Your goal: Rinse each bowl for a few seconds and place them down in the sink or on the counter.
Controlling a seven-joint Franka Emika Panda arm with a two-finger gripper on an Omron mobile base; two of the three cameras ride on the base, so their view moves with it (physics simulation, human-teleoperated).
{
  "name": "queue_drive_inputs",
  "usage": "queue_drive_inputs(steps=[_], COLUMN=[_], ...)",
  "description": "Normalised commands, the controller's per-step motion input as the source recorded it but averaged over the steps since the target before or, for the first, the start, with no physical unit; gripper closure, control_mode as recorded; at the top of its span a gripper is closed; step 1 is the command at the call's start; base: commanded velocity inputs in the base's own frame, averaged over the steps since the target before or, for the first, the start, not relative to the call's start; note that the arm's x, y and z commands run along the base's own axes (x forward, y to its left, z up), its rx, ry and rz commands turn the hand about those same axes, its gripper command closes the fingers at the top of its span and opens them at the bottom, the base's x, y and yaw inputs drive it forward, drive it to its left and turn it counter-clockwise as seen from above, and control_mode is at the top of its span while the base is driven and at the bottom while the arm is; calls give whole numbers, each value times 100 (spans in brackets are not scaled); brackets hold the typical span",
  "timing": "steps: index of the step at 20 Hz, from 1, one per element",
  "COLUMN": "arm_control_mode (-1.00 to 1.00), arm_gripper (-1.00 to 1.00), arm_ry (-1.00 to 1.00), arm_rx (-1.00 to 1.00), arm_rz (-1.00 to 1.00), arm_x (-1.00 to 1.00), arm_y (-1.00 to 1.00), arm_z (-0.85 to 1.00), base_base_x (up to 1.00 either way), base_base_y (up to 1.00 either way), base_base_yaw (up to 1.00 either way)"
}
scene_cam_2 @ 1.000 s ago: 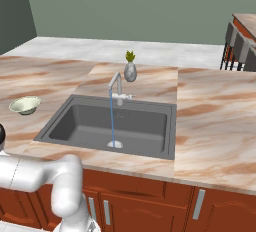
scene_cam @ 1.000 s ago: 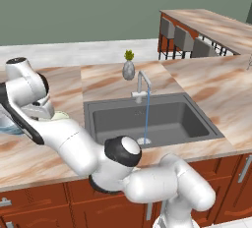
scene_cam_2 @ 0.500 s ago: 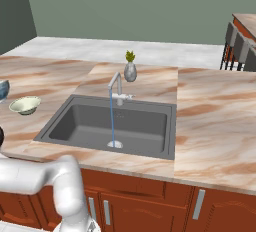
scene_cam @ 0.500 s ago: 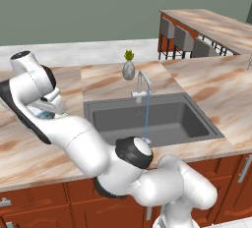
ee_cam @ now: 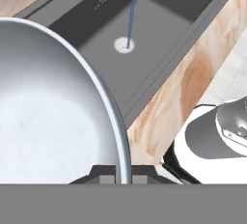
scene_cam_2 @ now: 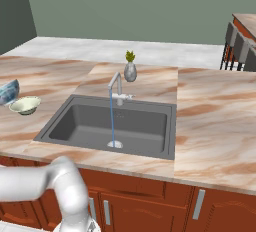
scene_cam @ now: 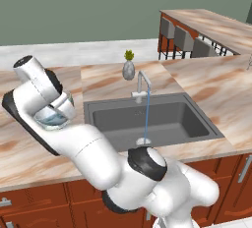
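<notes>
The robot's end effector (ee_cam: 123,172) is clamped on the rim of the larger pale blue-white bowl (scene_cam: 51,118), holding it in the air above the marble-patterned surface (scene_cam: 29,148), to the left of the sink (scene_cam: 152,119) and well short of its left edge. In the hand view the rim passes between the two dark fingertips (ee_cam: 99,172), and the bowl's pale interior spreads to the left of them, with the dark grey basin, its round drain (ee_cam: 124,44) and the surface's front edge beyond. In the right base view the lifted bowl shows at the far left, tilted, just above the small cream-green bowl (scene_cam_2: 25,105), which sits on the surface well left of the sink's left edge; whether the two touch cannot be told. A thin blue stream of water (scene_cam_2: 112,121) falls from the slim silver faucet (scene_cam_2: 116,87) at the sink's back edge straight down to the drain at the middle of the basin. A small grey vase with a plant (scene_cam_2: 130,69) stands on the surface just behind the faucet. Red-brown cabinets (scene_cam_2: 145,206) run below the surface's front edge, and bar stools (scene_cam: 184,39) stand by a second counter at the far right
</notes>
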Motion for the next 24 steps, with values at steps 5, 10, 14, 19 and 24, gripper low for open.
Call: queue_drive_inputs(steps=[5, 10, 14, 19, 24], arm_control_mode=[-100, -100, -100, -100, -100], arm_gripper=[100, 100, 100, 100, 100], arm_ry=[-18, -9, 0, 3, 4], arm_rx=[-3, 1, 7, 9, 5], arm_rz=[-16, -17, -14, -3, -5], arm_x=[-35, -23, -5, 0, 7], arm_y=[-53, -61, -57, -52, -37], arm_z=[2, 3, -1, -6, -2], base_base_x=[0, 0, 0, 0, 0], base_base_y=[0, 0, 0, 0, 0], base_base_yaw=[0, 0, 0, 0, 0])
